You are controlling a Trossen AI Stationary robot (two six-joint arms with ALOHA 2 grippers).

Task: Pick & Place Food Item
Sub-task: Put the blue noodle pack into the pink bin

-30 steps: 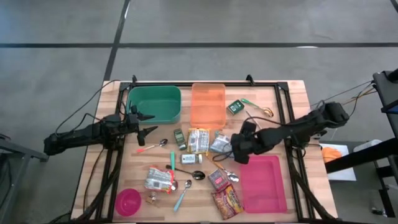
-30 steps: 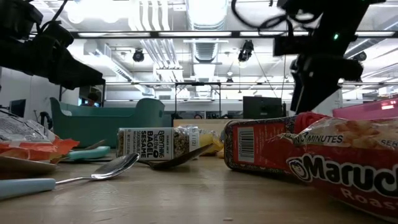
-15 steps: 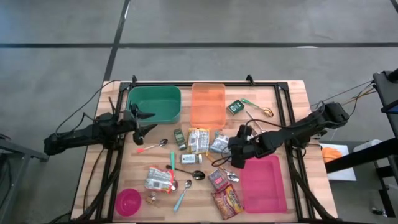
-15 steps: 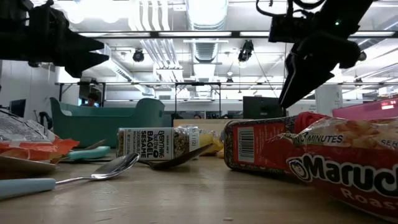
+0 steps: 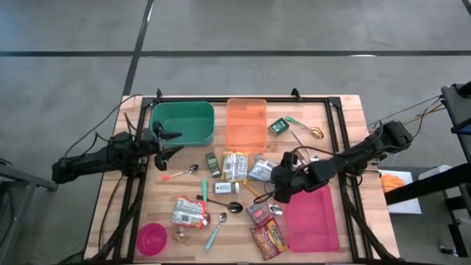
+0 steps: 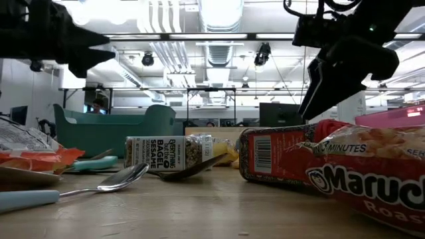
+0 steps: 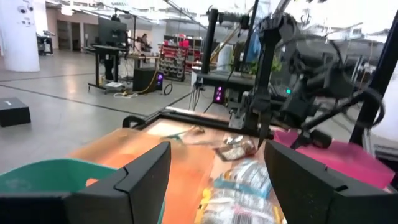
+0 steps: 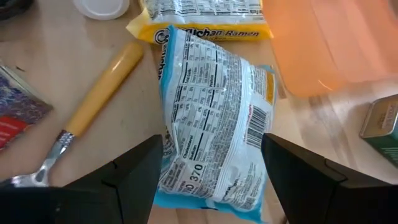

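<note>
On the wooden worktop (image 5: 346,118), nearest the front edge, lie a round pink bowl (image 5: 151,238) toward the front left corner and a red ramen packet (image 5: 268,239) just beside the front end of the pink tray (image 5: 313,221), which fills the front right part. A little farther in are a crumpled silver-and-orange packet (image 5: 188,212), a teal-handled spoon (image 5: 215,232), a dark spoon (image 5: 229,207) and a small red packet (image 5: 258,212).

The right gripper (image 5: 283,190) hangs above the middle of the worktop, at the inner edge of the pink tray, its jaws apart and clamped on nothing. Its wrist view looks down at a slant on a blue-and-white food packet (image 8: 214,118) printed with a nutrition panel, which lies flat on the wood between the two dark fingers (image 8: 134,180). That packet (image 5: 260,171) touches a yellow ramen packet (image 8: 205,15) on the side toward the centre, and a yellow-handled utensil (image 8: 99,93) lies just beside it.

Farther back, the left gripper (image 5: 168,144) hovers near the left edge, just in front of the green bin (image 5: 184,121), its jaws apart and empty. A pink-handled spoon (image 5: 180,173) lies near it on the wood.

Along the back edge stand the green bin and, just beside it, the orange tray (image 5: 246,124). Toward the back right corner lie a small green box (image 5: 278,126) and a green-handled utensil (image 5: 305,135).
</note>
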